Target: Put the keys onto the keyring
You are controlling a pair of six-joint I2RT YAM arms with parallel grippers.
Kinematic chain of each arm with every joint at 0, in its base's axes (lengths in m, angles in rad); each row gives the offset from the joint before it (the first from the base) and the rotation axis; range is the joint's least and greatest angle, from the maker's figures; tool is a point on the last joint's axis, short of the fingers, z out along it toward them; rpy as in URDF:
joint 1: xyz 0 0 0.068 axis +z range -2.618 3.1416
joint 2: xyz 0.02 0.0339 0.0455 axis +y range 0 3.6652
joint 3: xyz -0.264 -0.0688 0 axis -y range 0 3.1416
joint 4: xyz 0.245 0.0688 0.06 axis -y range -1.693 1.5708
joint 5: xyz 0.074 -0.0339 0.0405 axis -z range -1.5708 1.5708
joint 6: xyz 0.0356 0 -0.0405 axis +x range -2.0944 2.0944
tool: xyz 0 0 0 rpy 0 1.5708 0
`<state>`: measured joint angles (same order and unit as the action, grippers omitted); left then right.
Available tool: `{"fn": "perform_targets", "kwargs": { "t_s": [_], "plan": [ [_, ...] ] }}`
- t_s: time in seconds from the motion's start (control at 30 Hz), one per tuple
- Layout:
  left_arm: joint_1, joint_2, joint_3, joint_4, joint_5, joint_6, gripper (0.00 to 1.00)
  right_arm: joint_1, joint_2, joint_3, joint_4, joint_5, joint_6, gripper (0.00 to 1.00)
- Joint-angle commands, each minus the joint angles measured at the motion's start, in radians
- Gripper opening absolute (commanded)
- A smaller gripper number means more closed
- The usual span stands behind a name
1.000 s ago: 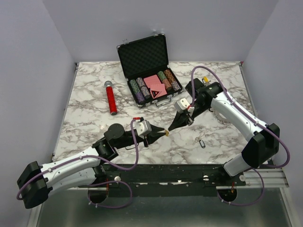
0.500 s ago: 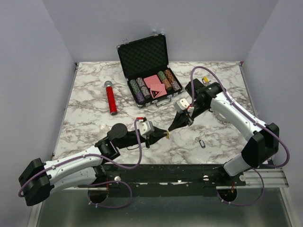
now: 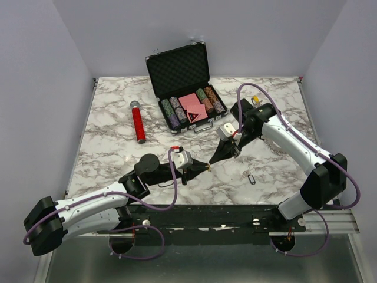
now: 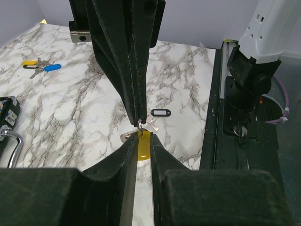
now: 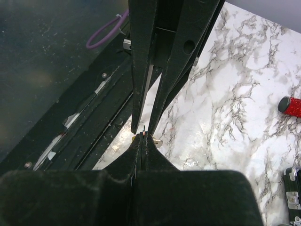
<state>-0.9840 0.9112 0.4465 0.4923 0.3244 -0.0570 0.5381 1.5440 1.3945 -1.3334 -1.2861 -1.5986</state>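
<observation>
black-tag key [image 4: 159, 112]: flat on the table [image 3: 112, 147], near right of centre, just past the two grippers (untouched, loose)
left gripper [image 3: 202, 167]: near centre, high over the table, fingers pressed together on the yellow tag
yellow-tag key [image 4: 142, 141]: pinched by its tag between the left fingers, lifted off the marble, metal blade and small ring sticking out beyond the tag
right gripper [image 4: 139, 120]: reaching in from the far right, tips meeting the left gripper's tips; jaws squeezed to a thin line, apparently nipping the small ring or key head at the top of the yellow tag (exact contact too small to tell)
hold: one key shared by both grippers, tip to tip, in the air
keyring [image 3: 272, 147]: on the table at right, mostly hidden under the right arm, toothed edge just showing; well apart from the held key
blue-tag key [image 4: 52, 67]: far right part of the table, lying flat
second yellow-tag key [image 4: 29, 62]: touching or just beside the blue one (same little heap)
poker chip case [image 3: 185, 88]: open, far centre, not part of the job
red cylinder [image 3: 138, 124]: far left of centre, lying flat, not part of the job
done so far: no tagged key seen on the keyring; judged early
step in hand: likely a handover or regrip of the yellow-tag key between the grippers
left to do: carry this key right to the keyring and thread it on, then the black, blue and second yellow ones (all four open)
</observation>
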Motion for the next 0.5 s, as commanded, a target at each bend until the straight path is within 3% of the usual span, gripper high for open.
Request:
{"fn": "perform_targets", "kwargs": {
  "t_s": [0.0, 0.33, 0.47],
  "plan": [
    [-0.007, 0.005, 0.023, 0.031, -0.008, -0.009, 0.23, 0.01, 0.011, -0.015, -0.087, -0.045, -0.018, 0.01],
    [-0.008, 0.006, 0.023, 0.037, -0.013, -0.012, 0.2, 0.011, 0.016, -0.02, -0.085, -0.042, -0.018, 0.01],
    [-0.008, 0.006, 0.024, 0.038, -0.008, -0.014, 0.12, 0.011, 0.018, -0.02, -0.084, -0.042, -0.017, 0.02]
  ]
}}
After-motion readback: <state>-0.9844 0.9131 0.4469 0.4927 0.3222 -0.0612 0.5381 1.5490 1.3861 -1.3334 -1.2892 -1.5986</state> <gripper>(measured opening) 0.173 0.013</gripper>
